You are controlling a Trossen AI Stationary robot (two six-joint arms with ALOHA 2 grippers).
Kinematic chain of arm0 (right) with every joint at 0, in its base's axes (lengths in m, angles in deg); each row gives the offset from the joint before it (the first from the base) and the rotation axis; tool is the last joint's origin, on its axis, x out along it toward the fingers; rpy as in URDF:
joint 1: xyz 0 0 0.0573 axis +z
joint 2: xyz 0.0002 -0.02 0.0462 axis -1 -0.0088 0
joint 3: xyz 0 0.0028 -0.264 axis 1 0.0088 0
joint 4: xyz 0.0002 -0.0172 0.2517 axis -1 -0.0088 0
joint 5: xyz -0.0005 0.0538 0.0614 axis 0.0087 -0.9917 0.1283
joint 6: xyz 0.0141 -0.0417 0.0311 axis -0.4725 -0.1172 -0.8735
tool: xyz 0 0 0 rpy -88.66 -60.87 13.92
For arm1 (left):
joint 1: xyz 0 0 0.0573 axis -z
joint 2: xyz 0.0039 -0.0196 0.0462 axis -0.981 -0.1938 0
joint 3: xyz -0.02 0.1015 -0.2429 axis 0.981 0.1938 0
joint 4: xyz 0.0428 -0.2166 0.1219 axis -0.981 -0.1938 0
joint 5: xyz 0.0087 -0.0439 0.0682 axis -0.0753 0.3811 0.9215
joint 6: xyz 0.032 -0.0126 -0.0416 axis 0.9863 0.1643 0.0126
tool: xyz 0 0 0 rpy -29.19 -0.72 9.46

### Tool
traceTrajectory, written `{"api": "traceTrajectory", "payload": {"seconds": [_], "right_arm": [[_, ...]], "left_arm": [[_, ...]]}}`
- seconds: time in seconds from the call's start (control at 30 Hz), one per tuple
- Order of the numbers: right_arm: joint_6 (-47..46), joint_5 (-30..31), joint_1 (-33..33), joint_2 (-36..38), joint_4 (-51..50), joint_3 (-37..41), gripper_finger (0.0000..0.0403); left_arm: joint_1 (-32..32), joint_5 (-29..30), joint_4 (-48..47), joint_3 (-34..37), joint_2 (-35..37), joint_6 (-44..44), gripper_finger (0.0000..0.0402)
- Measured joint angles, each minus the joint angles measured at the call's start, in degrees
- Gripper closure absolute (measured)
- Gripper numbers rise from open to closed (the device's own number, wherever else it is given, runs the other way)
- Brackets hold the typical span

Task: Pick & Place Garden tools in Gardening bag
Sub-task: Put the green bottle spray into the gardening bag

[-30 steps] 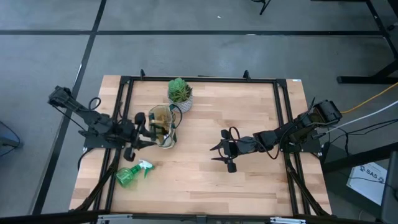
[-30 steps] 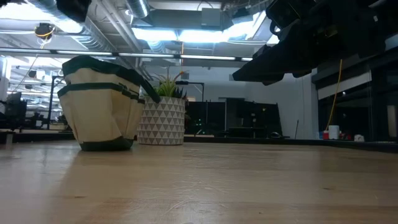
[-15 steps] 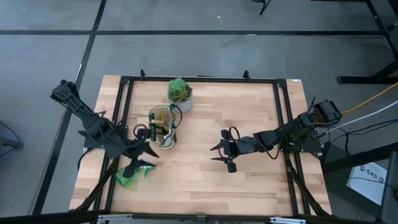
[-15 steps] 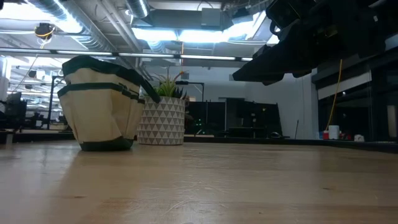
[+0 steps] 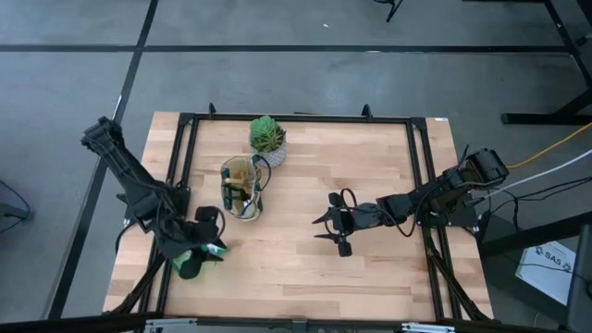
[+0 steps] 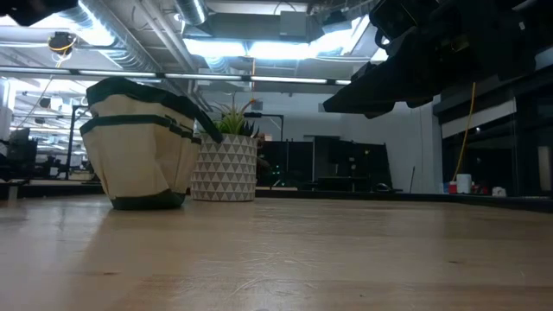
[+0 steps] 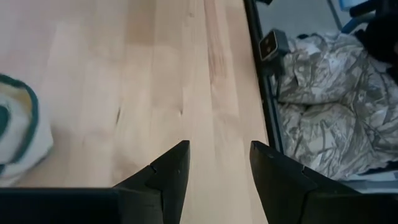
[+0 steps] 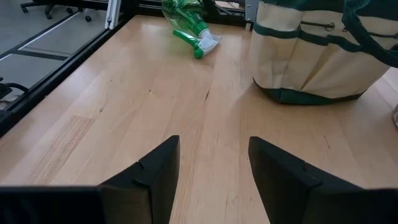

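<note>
The translucent green spray bottle [image 5: 191, 265] lies on its side near the table's near left corner; it also shows in the right wrist view [image 8: 186, 22]. The cream gardening bag [image 5: 242, 188] with green trim stands upright on its base; it also shows in the low view [image 6: 138, 147]. My left gripper [image 5: 215, 242] is open over the bottle's nozzle end, and nothing shows between its fingers in its wrist view [image 7: 217, 146]. My right gripper [image 5: 331, 228] is open and empty above the middle of the table. Trowel, shears and rake do not show on the table.
A white patterned pot [image 5: 267, 139] with a green plant stands just beyond the bag, near the far edge. A black frame rail [image 5: 176, 176] runs along the table's left side under my left arm. Bare wood lies between the bag and my right gripper.
My left gripper has swung from beside the bag toward the table's near edge and now stands over the spray bottle. The bottle and the bag have stayed where they were.
</note>
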Motion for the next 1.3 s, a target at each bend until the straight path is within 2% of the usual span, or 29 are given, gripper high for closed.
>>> {"api": "traceTrajectory", "payload": {"seconds": [0.27,0.57,0.77,1.17,1.3], "right_arm": [[0.0,0.0,0.0,0.0,0.0,0.0,0.0209],[0.0,0.0,0.0,0.0,0.0,0.0,0.0209],[0.0,0.0,0.0,0.0,0.0,0.0,0.0209],[0.0,0.0,0.0,0.0,0.0,0.0,0.0209],[0.0,0.0,0.0,0.0,0.0,0.0,0.0209]], "left_arm": [[2.5,-0.3,-1.3,0.0,-3.1,-4.6,0.0237],[4.5,-4.2,-3.1,0.0,-6.9,-12.3,0.0237],[5.6,-4.4,-3.4,0.0,-9.3,-17.7,0.0237],[5.0,-4.4,-4.4,0.0,-15.8,-23.2,0.0237],[3.9,-6.8,-8.8,0.0,-17.5,-30.4,0.0237]]}}
